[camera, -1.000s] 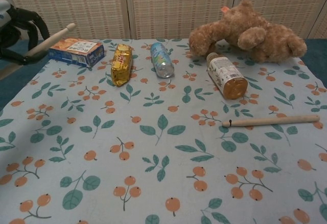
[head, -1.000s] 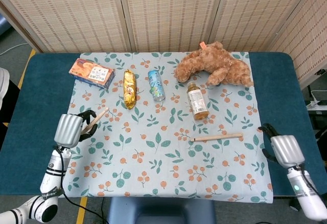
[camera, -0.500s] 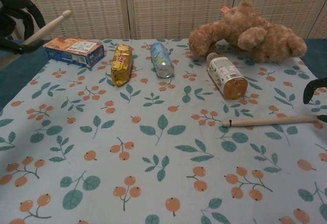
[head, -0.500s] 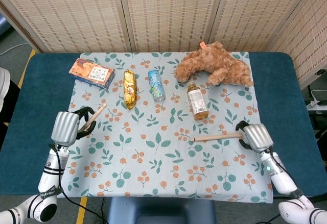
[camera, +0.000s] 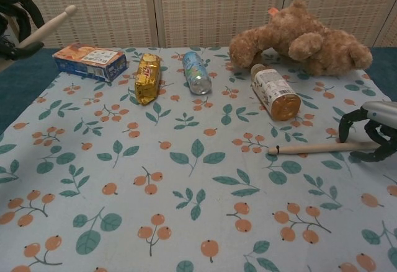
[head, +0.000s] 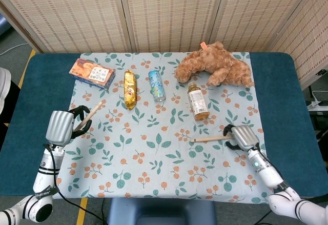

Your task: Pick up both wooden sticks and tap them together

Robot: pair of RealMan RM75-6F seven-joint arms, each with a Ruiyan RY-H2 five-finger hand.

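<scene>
One wooden stick (head: pixel 93 113) is held up off the table by my left hand (head: pixel 65 125) at the cloth's left edge. The chest view shows that stick (camera: pixel 48 27) slanting up from the left hand (camera: pixel 11 24) at the far left. The other wooden stick (head: pixel 211 139) lies flat on the leaf-print cloth, right of centre. My right hand (head: pixel 241 136) hangs over its right end. In the chest view the right hand (camera: pixel 371 131) arches its spread fingers (camera: pixel 345 125) on both sides of the lying stick (camera: pixel 313 147) without closing on it.
Along the back of the cloth lie a snack box (head: pixel 92 73), a yellow packet (head: pixel 129 88), a can (head: pixel 157 85), a bottle (head: pixel 197 101) and a teddy bear (head: pixel 215 65). Blue table (head: pixel 36 107) borders the cloth on both sides.
My right hand came in from the right table edge and now straddles the lying stick's right end. My left hand drew slightly left and up with its stick.
</scene>
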